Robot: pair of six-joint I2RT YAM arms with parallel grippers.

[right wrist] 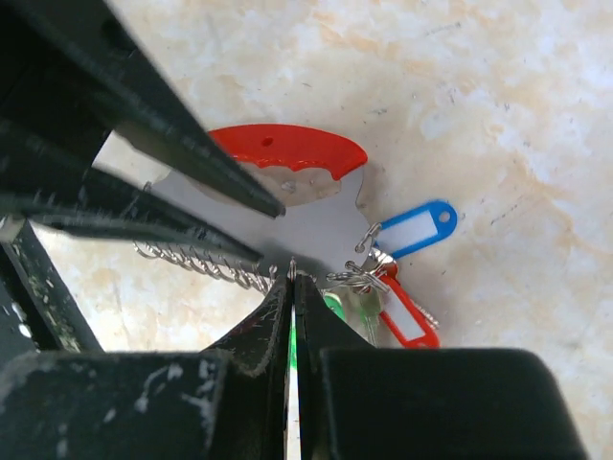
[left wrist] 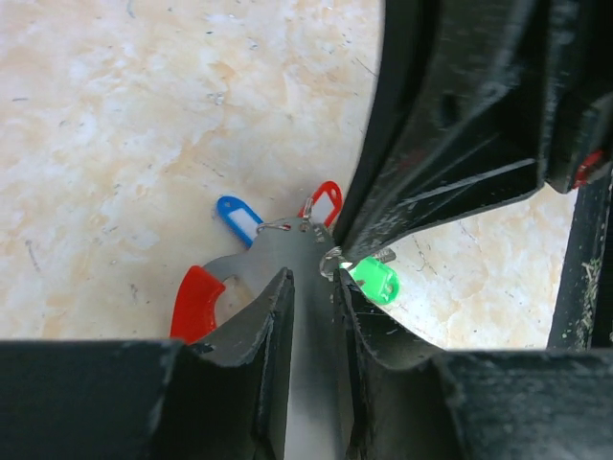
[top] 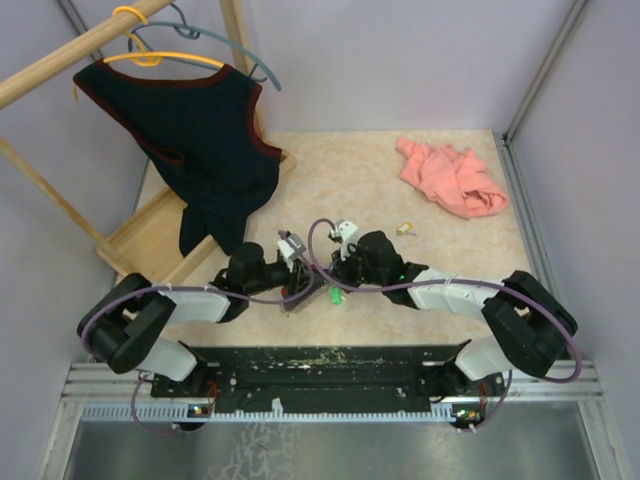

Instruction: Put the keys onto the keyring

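Observation:
The keyring is a silvery-grey plate (right wrist: 306, 225) with a red loop (right wrist: 287, 153) and a row of wire hooks (right wrist: 206, 264). It lies between both grippers in the top view (top: 297, 297). My left gripper (left wrist: 313, 278) is part open around the grey plate (left wrist: 287, 249), with the red loop (left wrist: 196, 302) to its left. My right gripper (right wrist: 293, 278) is shut on a thin wire ring at the plate's edge. A green tag (right wrist: 330, 307) is half hidden behind its fingers. Keys with a blue tag (right wrist: 414, 227) and a red tag (right wrist: 407, 316) lie by the plate.
A pink cloth (top: 450, 178) lies at the back right. A black vest (top: 205, 140) hangs from a wooden rack, over a wooden tray (top: 145, 240), at the back left. A small pale object (top: 405, 228) lies right of the grippers.

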